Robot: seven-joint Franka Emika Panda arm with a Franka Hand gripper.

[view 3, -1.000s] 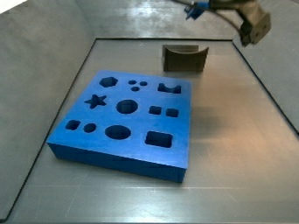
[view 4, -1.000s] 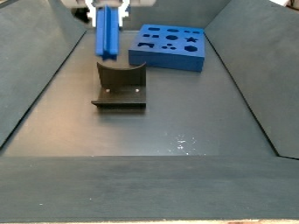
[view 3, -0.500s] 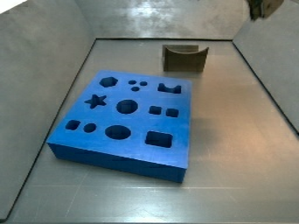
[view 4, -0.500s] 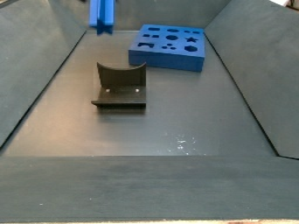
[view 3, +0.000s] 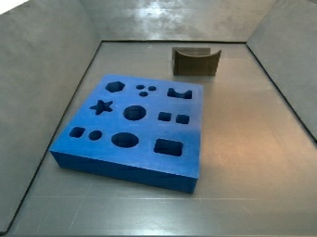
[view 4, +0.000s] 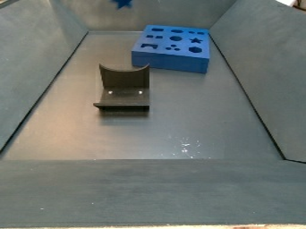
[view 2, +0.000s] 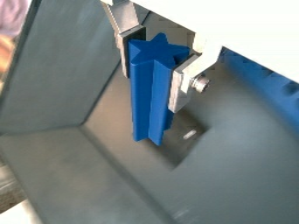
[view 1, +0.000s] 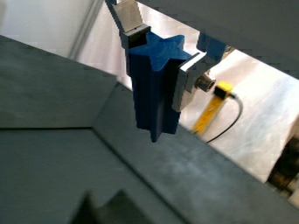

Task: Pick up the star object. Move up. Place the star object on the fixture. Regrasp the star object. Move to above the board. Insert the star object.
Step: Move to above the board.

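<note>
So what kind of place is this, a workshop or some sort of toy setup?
Probably a robot test bench: a bare grey walled tray holds a blue board with shaped holes and a dark fixture, while the gripper, raised high, clamps a blue star object.

You're looking at a lab test rig: a bare grey walled worktop (view 3: 247,167) holds only a blue board (view 3: 130,130) of shaped holes and a dark fixture (view 4: 123,89), while the pincer (view 2: 155,66), raised high, clamps a blue star peg (view 2: 149,92).
</note>
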